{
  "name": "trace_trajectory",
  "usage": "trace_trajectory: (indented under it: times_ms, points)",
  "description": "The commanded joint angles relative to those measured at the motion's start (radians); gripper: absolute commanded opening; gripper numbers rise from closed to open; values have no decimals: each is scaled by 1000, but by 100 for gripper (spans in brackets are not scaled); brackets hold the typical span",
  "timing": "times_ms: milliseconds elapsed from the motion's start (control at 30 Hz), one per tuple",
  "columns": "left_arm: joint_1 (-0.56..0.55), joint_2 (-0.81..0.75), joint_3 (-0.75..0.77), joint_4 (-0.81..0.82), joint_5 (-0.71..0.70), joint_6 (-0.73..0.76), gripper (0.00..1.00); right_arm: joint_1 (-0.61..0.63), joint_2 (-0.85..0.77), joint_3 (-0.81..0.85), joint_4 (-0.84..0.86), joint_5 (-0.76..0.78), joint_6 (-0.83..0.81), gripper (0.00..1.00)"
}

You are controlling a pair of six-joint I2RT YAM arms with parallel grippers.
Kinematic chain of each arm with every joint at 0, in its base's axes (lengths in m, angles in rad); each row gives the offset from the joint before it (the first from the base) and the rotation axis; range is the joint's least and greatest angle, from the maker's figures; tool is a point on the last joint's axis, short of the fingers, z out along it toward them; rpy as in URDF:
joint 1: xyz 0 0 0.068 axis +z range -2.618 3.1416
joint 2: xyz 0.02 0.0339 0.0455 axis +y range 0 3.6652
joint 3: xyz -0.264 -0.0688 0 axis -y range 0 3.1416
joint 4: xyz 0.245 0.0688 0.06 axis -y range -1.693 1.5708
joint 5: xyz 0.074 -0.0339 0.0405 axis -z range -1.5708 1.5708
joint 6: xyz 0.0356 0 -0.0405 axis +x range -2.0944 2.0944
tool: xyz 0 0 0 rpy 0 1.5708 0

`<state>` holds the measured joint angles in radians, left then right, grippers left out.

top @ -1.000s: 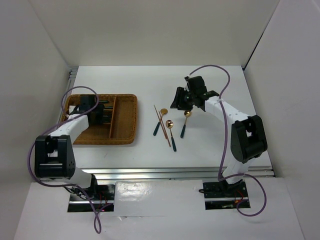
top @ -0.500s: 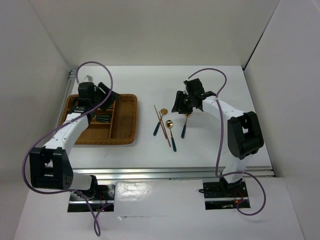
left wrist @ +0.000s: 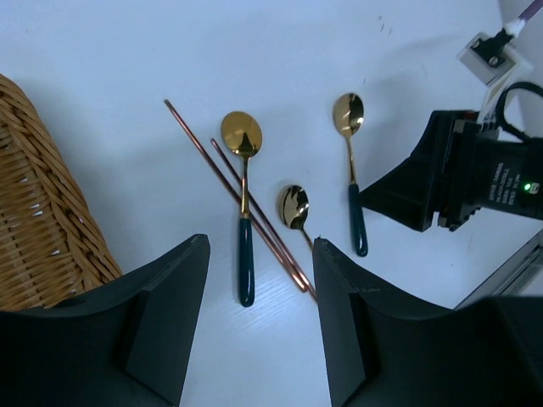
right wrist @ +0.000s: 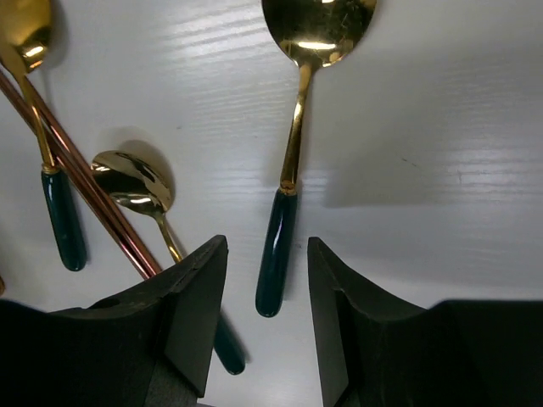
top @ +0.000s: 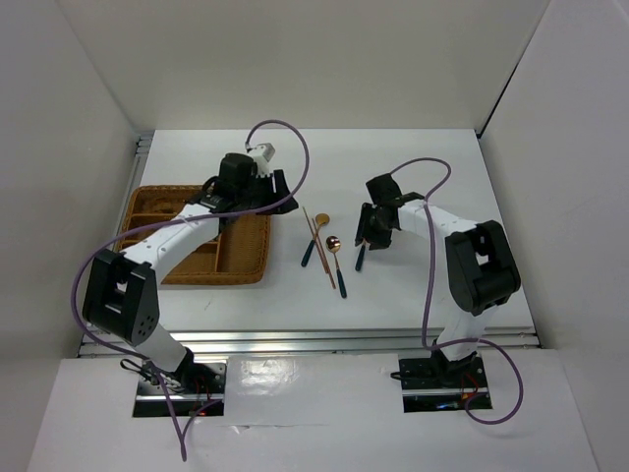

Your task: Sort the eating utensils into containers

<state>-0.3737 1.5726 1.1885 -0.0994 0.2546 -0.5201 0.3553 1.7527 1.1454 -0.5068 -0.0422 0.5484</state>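
Note:
Three gold-headed spoons with teal handles and a pair of thin gold chopsticks (top: pixel 318 244) lie on the white table, right of the wicker tray (top: pixel 251 273). My right gripper (right wrist: pixel 265 248) is open, low over the rightmost spoon (right wrist: pixel 278 246), its fingers straddling the teal handle without touching it. My left gripper (left wrist: pixel 259 246) is open and empty. It hovers by the tray's right edge and looks down on the left spoon (left wrist: pixel 244 254), the middle spoon (left wrist: pixel 294 206), the chopsticks (left wrist: pixel 229 195) and the right spoon (left wrist: pixel 357 216).
The tray's woven wall (left wrist: pixel 42 212) fills the left of the left wrist view. The black right gripper (left wrist: pixel 450 182) sits close to the right spoon there. White walls enclose the table on three sides.
My left arm has swung from over the tray's left part across to its right edge, toward the utensils. My right gripper has moved nearer and down over the rightmost spoon's handle.

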Motion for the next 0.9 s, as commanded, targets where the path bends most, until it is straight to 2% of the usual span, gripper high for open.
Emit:
trace_trajectory:
  times_ms: [0,500,633,867]
  points:
    - [-28,4,49,-6,6,72,65,-6,-32,-12,-15,33,41,50]
    - [-47,23,49,-16,-21,81,65,4,97,45,-22,77,41,47]
    - [-47,32,69,-26,-21,81,65,4,108,45,-13,77,41,40]
    - [-77,32,79,-36,-21,103,65,13,139,45,-13,77,41,21]
